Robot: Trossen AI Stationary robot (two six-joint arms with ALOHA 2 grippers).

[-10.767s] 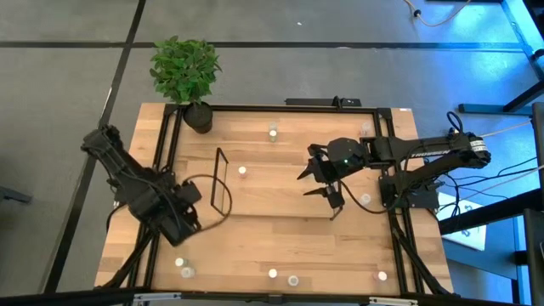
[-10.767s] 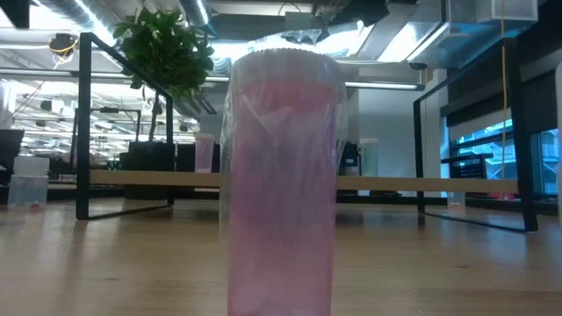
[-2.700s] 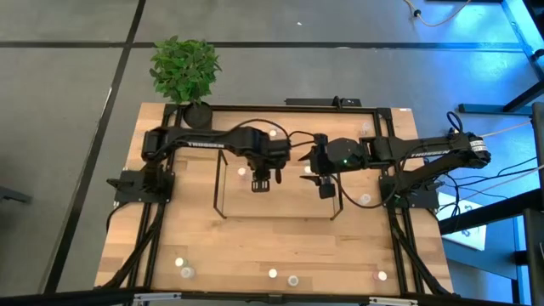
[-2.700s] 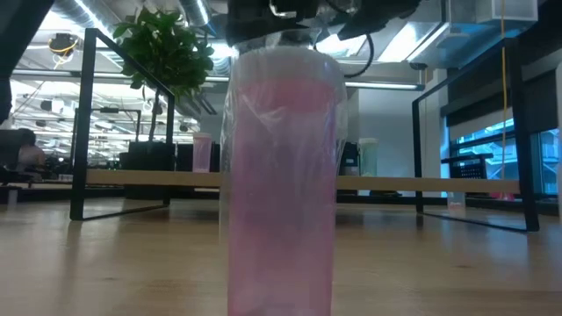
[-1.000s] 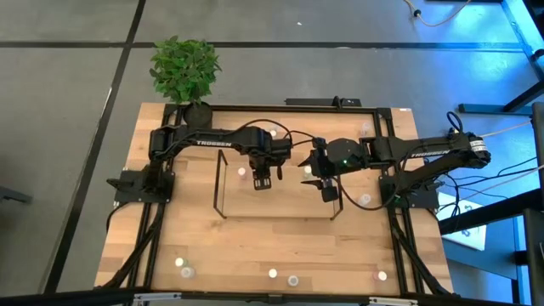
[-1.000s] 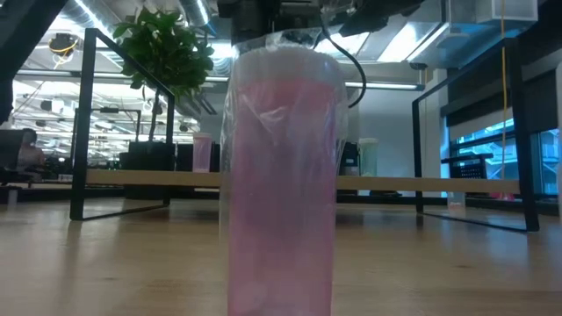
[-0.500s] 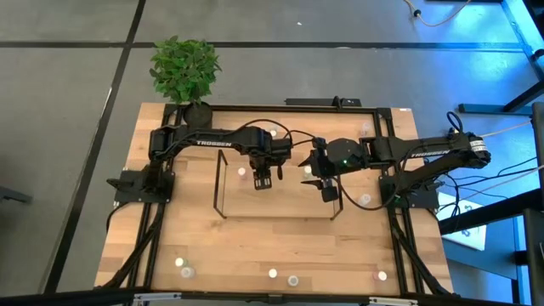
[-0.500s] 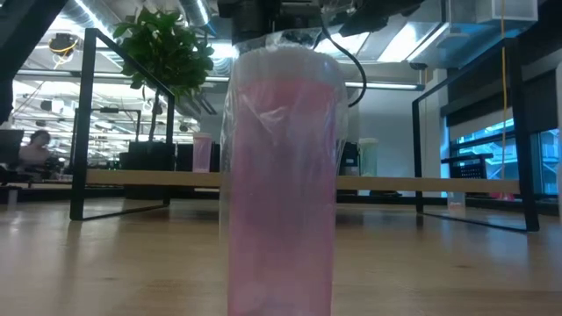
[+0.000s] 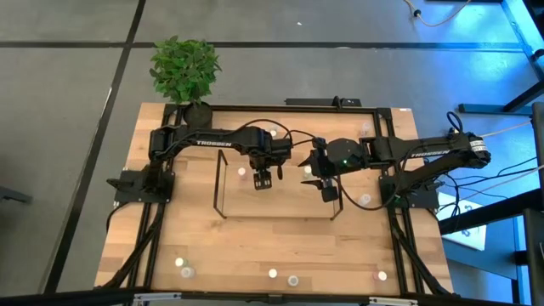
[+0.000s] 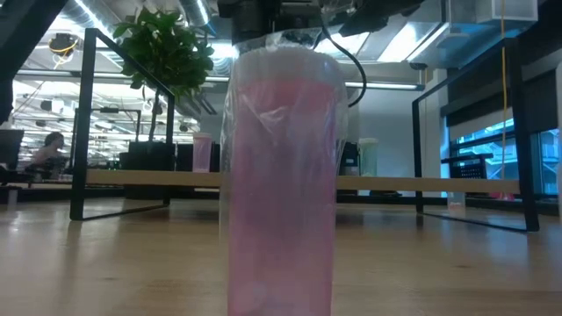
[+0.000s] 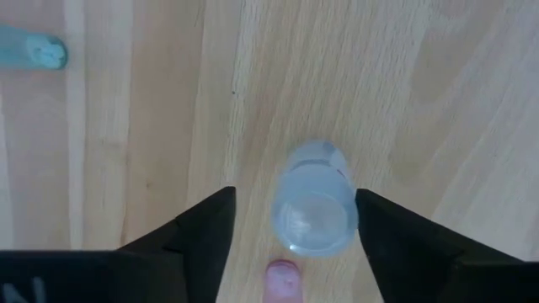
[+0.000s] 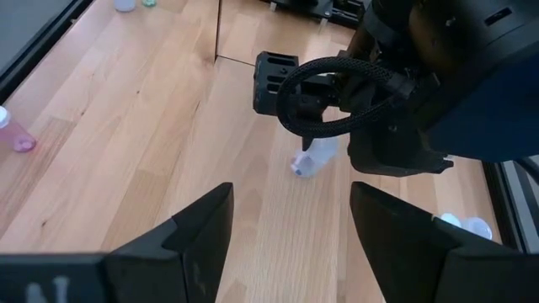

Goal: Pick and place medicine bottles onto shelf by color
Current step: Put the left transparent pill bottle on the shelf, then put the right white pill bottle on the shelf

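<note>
My left gripper [image 9: 263,180] hangs open over the shelf [image 9: 219,183], pointing down. In the left wrist view its fingers [image 11: 210,227] stand on either side of a grey-clear medicine bottle [image 11: 313,210], which rests on the wooden board with its whitish top toward the camera. A clear gap shows on one side, and the other finger is close by. The right wrist view shows this bottle [image 12: 316,156] slanted below the gripper. A pink bottle top [image 11: 282,282] and a green bottle [image 11: 34,52] lie nearby. My right gripper [image 9: 327,185] waits open and empty just to the right.
One pink bottle [image 10: 281,175] stands right in front of the low camera and hides the table's middle. Several bottles dot the near edge [image 9: 272,274], the far side [image 9: 273,132] and the right [image 9: 365,200]. A potted plant [image 9: 185,72] stands at the far left corner.
My left gripper has moved across and down to over the shelf. My right arm has barely shifted.
</note>
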